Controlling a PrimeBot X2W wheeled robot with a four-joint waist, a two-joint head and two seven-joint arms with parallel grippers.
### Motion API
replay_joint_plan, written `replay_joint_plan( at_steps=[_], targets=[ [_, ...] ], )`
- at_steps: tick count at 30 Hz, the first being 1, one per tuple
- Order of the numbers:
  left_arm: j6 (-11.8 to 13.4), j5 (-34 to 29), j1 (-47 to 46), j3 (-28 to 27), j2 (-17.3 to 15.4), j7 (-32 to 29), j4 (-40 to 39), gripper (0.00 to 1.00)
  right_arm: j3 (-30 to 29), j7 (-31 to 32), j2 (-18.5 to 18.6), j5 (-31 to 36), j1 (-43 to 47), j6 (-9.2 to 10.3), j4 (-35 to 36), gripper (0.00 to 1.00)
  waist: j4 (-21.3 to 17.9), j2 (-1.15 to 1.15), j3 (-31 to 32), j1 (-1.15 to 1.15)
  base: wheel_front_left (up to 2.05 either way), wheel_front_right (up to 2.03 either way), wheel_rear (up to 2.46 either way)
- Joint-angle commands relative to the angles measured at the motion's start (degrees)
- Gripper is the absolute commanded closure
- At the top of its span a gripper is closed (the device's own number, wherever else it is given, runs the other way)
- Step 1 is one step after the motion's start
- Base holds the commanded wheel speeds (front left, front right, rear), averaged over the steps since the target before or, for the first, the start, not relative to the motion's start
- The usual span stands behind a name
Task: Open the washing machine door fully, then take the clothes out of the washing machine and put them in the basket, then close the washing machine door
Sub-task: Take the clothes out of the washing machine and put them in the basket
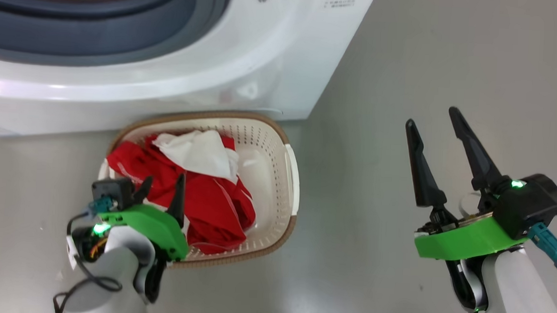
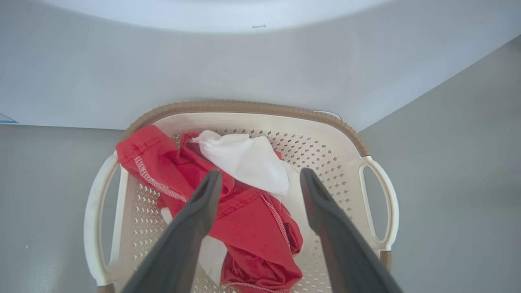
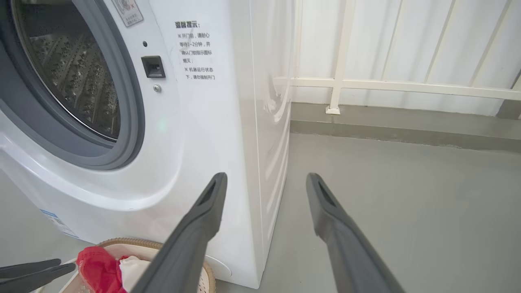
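- Head view: looks down on the basket (image 1: 292, 176), set on the grey floor (image 1: 407, 63) right against the foot of the washing machine (image 1: 245, 69).
- Finds the clothes (image 1: 209, 205) heaped inside the basket, red cloth with a white piece on top toward the machine side.
- Catches the left gripper (image 1: 165, 178) over the basket's near edge, fingers spread wide, gripping nothing.
- Puts the right gripper (image 1: 431, 117) well apart from the basket, out over bare floor, fingers wide and empty.
- Left wrist view: peers down between the left gripper's (image 2: 260, 173) parted fingers at the clothes (image 2: 248, 219) in the basket (image 2: 252, 106), with red cloth reaching up onto the rim beside one white handle (image 2: 94, 211).
- Right wrist view: looks along the right gripper's (image 3: 265, 176) wide-open, empty fingers, past the basket (image 3: 134, 243), to the washing machine (image 3: 211, 122) with its round opening uncovered and steel drum (image 3: 77, 77) showing.
- Glimpses red and white clothes (image 3: 97, 268) in the basket at the bottom edge, and a white railing (image 3: 366, 85) well beyond the basket.
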State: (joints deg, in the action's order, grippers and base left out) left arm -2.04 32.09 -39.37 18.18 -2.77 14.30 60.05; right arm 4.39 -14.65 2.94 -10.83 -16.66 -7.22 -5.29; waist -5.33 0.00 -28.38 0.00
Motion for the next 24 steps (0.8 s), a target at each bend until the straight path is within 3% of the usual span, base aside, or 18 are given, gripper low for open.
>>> replay_joint_plan(
  at_steps=[1, 10, 16, 24],
  targets=[
    [-0.2, -0.7, 2.5, -1.8, -1.4, 0.7, -1.6, 0.00, 1.2, -0.3, -0.1, -0.1, 1.3, -0.26, 1.0, 0.00, 1.1, 0.00, 2.6, 0.00, 0.00, 0.00, 0.00],
    [0.7, -2.1, 8.1, -5.5, -0.6, 0.7, -10.7, 0.00, 1.0, -0.3, -0.1, 1.0, 2.8, -0.26, -0.6, 0.00, 2.4, 0.00, 8.0, 0.00, 0.00, 0.00, 0.00],
    [2.4, -4.4, 12.7, -8.2, -0.3, 0.7, -19.7, 0.00, -0.3, -0.3, -0.1, 1.8, 4.0, -0.26, -1.8, 0.00, 3.0, 0.00, 11.1, 0.00, 0.00, 0.00, 0.00],
    [2.8, -8.5, 18.9, -10.8, -0.2, 0.7, -32.2, 0.00, -1.1, -0.3, -0.1, 2.4, 5.3, -0.26, -3.3, 0.00, 2.8, 0.00, 15.3, 0.00, 0.00, 0.00, 0.00]
  ],
)
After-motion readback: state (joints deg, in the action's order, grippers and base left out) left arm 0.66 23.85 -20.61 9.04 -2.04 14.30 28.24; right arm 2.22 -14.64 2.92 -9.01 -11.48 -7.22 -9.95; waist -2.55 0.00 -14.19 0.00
